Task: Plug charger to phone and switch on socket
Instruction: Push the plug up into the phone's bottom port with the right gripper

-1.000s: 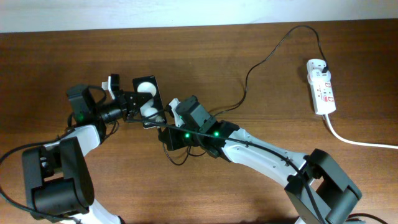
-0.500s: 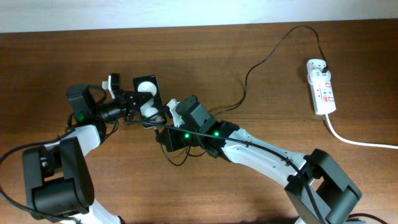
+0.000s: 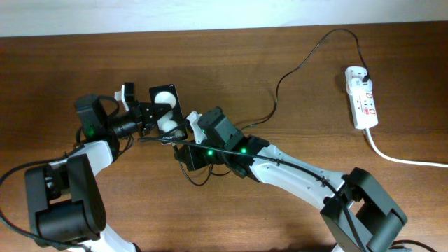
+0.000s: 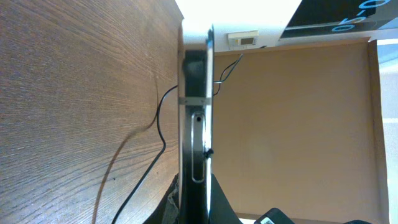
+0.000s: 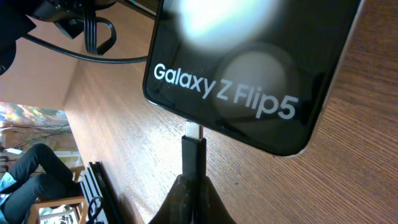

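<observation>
We count one phone (image 3: 166,110), one charger (image 3: 278,87), one socket (image 3: 362,98) with one thick white cord (image 3: 399,157), and two tools, left tool (image 3: 148,115) and right tool (image 5: 191,186), on one worktop (image 3: 280,42).

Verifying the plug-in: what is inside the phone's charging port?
The charger's silver tip meets the phone's edge, partly exposed; the port itself and the tip's depth are hidden.

The charger (image 5: 193,155) tip touches the black phone's (image 5: 249,56) bottom edge; the white socket (image 3: 362,98) lies well apart.
</observation>
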### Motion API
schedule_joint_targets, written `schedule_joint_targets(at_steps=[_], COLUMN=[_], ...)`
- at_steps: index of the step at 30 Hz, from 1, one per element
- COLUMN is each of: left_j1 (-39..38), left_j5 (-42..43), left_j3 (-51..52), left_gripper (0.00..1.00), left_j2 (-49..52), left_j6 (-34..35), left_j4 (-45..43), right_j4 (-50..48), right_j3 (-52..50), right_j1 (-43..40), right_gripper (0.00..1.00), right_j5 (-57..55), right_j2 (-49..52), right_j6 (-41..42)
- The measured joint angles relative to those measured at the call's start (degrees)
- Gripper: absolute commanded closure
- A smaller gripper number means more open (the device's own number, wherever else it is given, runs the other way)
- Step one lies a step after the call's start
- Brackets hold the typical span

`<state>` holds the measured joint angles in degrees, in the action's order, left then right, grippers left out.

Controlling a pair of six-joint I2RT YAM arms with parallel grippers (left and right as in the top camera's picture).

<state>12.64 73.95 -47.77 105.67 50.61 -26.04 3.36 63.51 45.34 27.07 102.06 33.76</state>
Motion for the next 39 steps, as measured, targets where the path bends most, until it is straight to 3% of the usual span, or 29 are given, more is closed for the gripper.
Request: schedule_joint_targets(at_steps=[39], left_j1=[-0.7], left_j5=[-2.8], left_j3=[-0.2], left_gripper=[1.0], left_j2=[0.0], left_j6=[0.0], left_j4=[-3.4], right_j4=[-3.0], right_j3=[-0.7], right_j1=[-0.5], right_gripper=[0.96], right_j5=[-4.4], right_j2=[0.0], right_j6=[5.1])
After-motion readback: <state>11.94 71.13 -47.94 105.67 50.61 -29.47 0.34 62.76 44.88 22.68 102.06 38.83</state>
